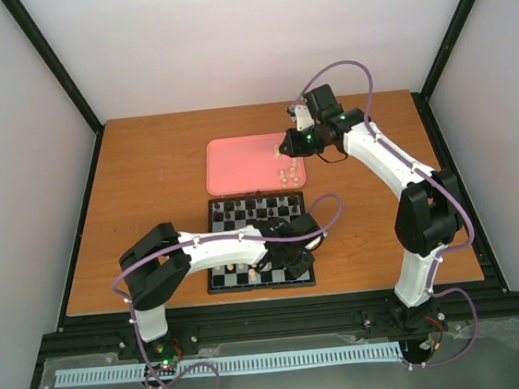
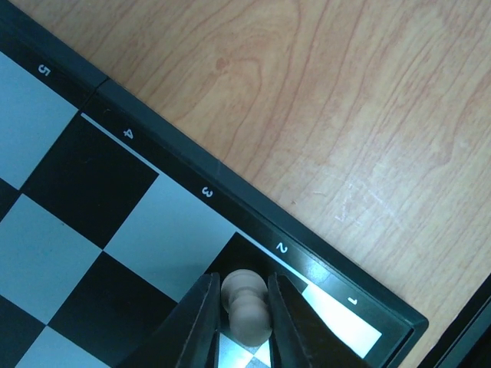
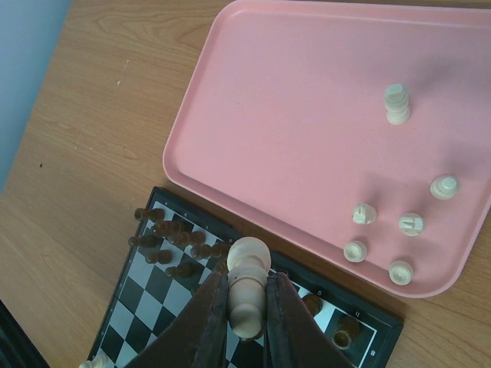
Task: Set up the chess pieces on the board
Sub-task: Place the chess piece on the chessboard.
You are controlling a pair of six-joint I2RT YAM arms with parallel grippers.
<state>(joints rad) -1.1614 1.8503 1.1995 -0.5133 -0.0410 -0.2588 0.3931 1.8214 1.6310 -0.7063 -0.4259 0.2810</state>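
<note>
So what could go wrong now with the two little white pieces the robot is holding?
1. The left jaws hold a cream piece right at the edge of the board; let go tilted, it might topple or roll onto the table.
2. The right jaws hold another cream piece up in the air; the dark pieces stand crowded on the board's far rows, so a slip there could knock some over.
3. The left arm lies across the board, so the two arms might bump.

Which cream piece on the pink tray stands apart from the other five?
The ridged piece, alone farther into the pink tray; the other five cluster near its edge.
</note>
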